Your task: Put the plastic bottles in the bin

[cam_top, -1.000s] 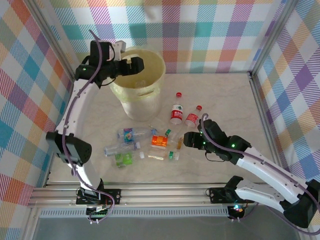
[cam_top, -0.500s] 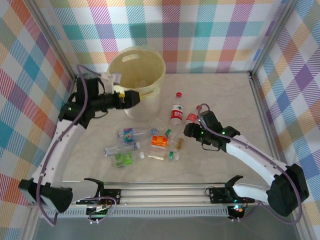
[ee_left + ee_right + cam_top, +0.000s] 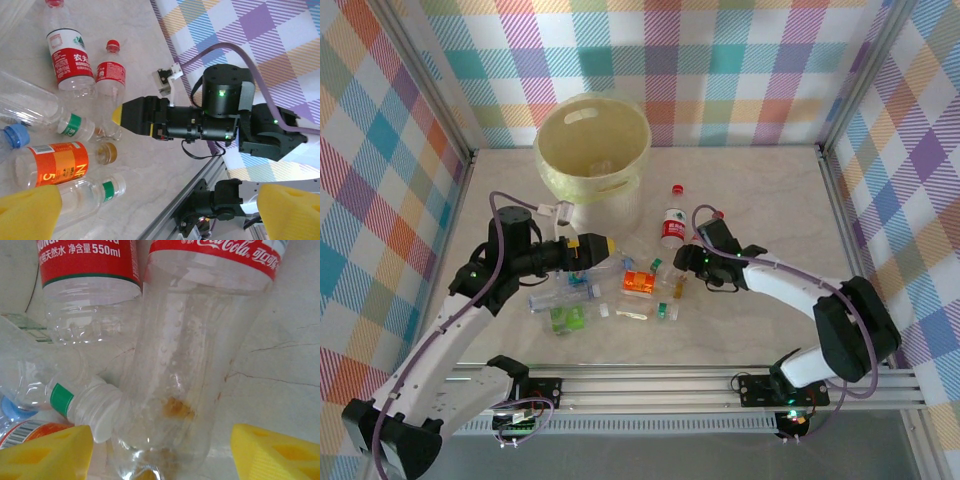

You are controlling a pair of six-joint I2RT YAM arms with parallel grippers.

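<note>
Where the right end effector gapes, a red-labelled bottle lies.

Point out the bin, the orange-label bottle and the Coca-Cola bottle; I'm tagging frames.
bin [image 3: 605, 208], top view, front outer wall.
orange-label bottle [image 3: 55, 162], left wrist view, its label.
Coca-Cola bottle [image 3: 180, 365], right wrist view, clear body.

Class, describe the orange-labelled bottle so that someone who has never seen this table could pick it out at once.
Find the pale yellow bin at the back of the table. Just in front of it lie scattered bottles; the one in their middle, on its side, is the orange-labelled bottle, while its neighbours wear red, blue or green.
</note>
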